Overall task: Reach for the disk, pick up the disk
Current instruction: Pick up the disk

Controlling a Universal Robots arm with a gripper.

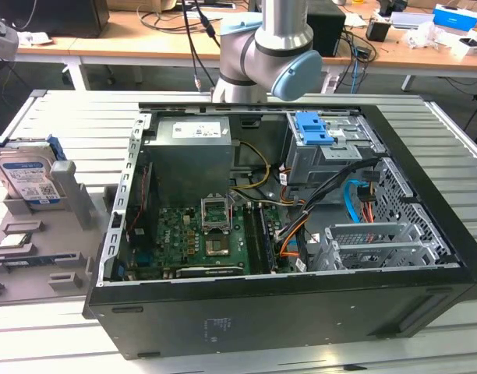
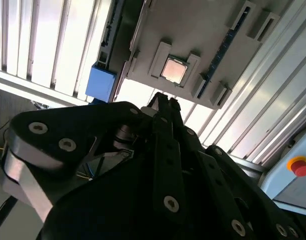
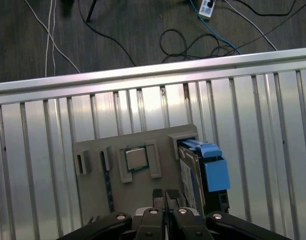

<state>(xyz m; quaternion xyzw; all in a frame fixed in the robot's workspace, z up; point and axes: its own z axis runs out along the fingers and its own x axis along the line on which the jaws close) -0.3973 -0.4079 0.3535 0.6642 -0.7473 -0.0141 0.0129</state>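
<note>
The disk [image 1: 24, 181] stands on edge in a grey holder [image 1: 71, 204] at the exterior view's left, silver with a white-and-blue label and a blue frame. In the first wrist view the disk [image 3: 189, 175] shows edge-on with its blue frame [image 3: 214, 170], beside my gripper [image 3: 164, 196]. The black fingers [image 3: 157, 196] sit together with nothing between them, well above the holder. In the second wrist view the shut gripper [image 2: 164, 102] points at the holder, and the disk's blue frame [image 2: 100, 83] lies off to one side.
A small silver square chip [image 3: 136, 158] sits in the grey holder [image 3: 93, 185] next to the disk. The open computer case [image 1: 285, 210] takes up the middle of the slatted metal table [image 1: 67, 117]. Cables lie on the floor [image 3: 193, 35] beyond the table edge. A red button [image 2: 299, 166] is nearby.
</note>
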